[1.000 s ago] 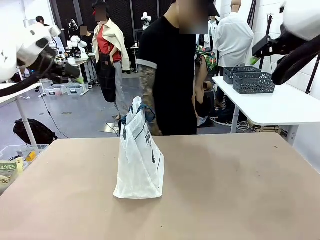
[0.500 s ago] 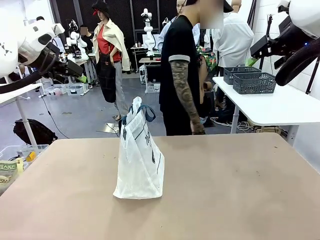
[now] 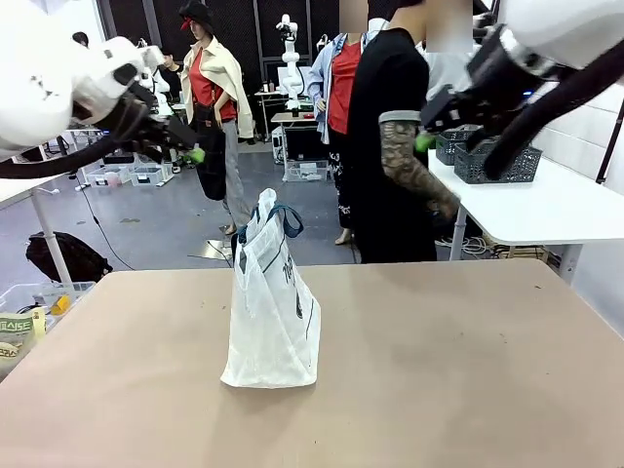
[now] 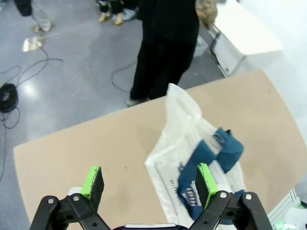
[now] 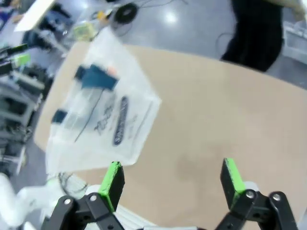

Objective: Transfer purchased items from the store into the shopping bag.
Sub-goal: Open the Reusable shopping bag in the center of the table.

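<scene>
- While both arms hang high over the desk [image 3: 468, 370], neither one touches anything on it.
- Seen from the left wrist, the left fingers [image 4: 93, 184] are spread wide with nothing between the green pads; below them lie the tan desk and the shopping bag [image 4: 192, 143].
- Seen from the right wrist, the right fingers [image 5: 230, 175] are spread just as wide and hold nothing; the bag [image 5: 105, 110] lies well off to one side of them, its dark blue oval logo showing.
- From the front, the shopping bag [image 3: 273, 312] stands upright on the desk, left of the middle and about halfway between the near and far edges, well apart from every edge.
- Its translucent white plastic narrows toward the top, where the dark blue handles droop to the side.
- Up at the left, the left fingers [image 3: 198, 154] point toward the middle, above the bag's height.
- Up at the right, the right fingers [image 3: 422, 142] point back toward the left, in front of a person's lowered arm.
- That person [image 3: 390, 146], in a black shirt, stands just beyond the desk's far edge, right of the bag, with a hand [image 3: 444, 205] turned toward a white table [image 3: 546, 210].
- On that table, beyond the desk's far right corner, sits a dark grey slotted basket [image 3: 528, 162], partly hidden by the right arm.
</scene>
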